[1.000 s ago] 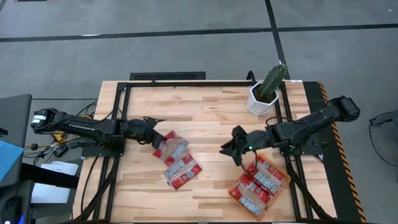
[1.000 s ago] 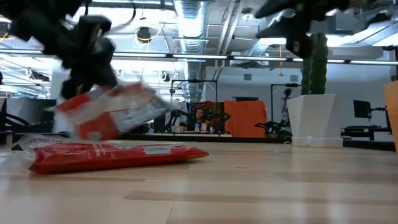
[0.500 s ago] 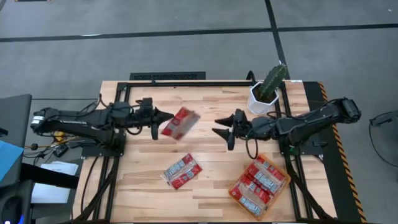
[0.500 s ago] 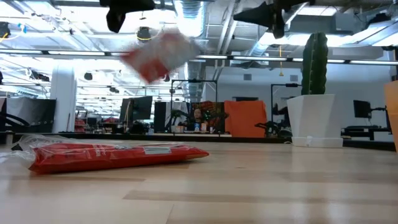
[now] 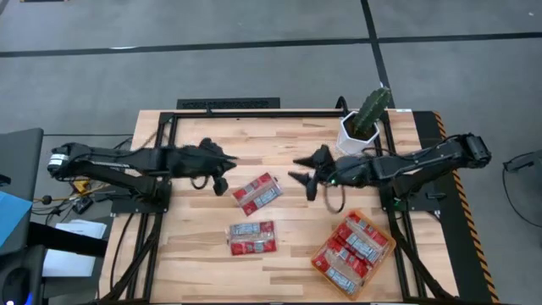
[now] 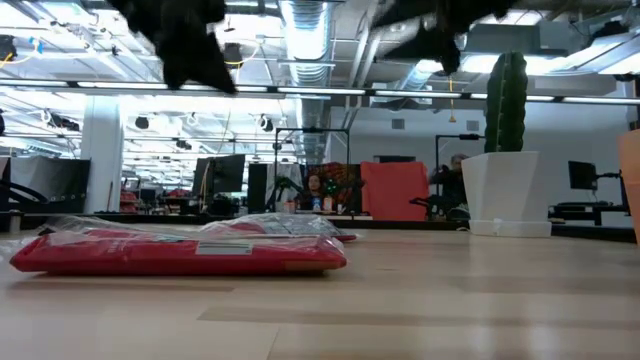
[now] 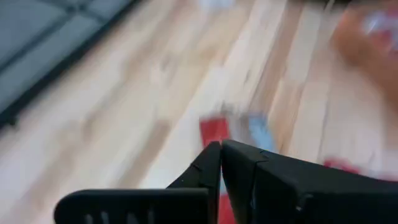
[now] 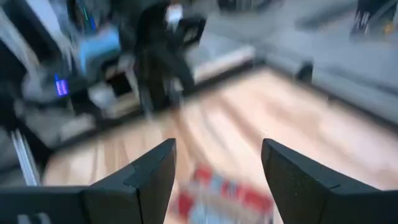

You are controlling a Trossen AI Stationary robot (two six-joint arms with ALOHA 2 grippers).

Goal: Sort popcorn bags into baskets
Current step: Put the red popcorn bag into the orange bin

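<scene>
Where two popcorn bags lie loose on the worktop (image 5: pixel 288 246), both flat: upper bag (image 5: pixel 257 193) near mid-worktop, long axis slanting up toward the cactus side; lower bag (image 5: pixel 252 238) nearer the front edge, long axis running across the worktop, left to right. Apart from each other, neither touched by a gripper. From the low view, lower bag (image 6: pixel 180 252) flat in the foreground with the other just behind it.

Right-front corner: orange basket (image 5: pixel 383 256), turned diagonally, holding several red packets (image 5: pixel 356 246) with pale bands, packed side by side and filling most of it.

Left gripper (image 5: pixel 225 163) just left of the upper bag, fingers pressed together, holding nothing; same closed tips seen in the left wrist view (image 7: pixel 220 163) over blurred red packets. Right gripper (image 5: pixel 302 174) just right of the upper bag, fingers spread wide and pointing left toward the other arm, empty; wide gap between its fingers in the right wrist view (image 8: pixel 217 163), a blurred packet on the wood beyond.

Behind the right arm, white pot (image 5: pixel 351 137) with cactus (image 5: pixel 373 108) near the back edge.
</scene>
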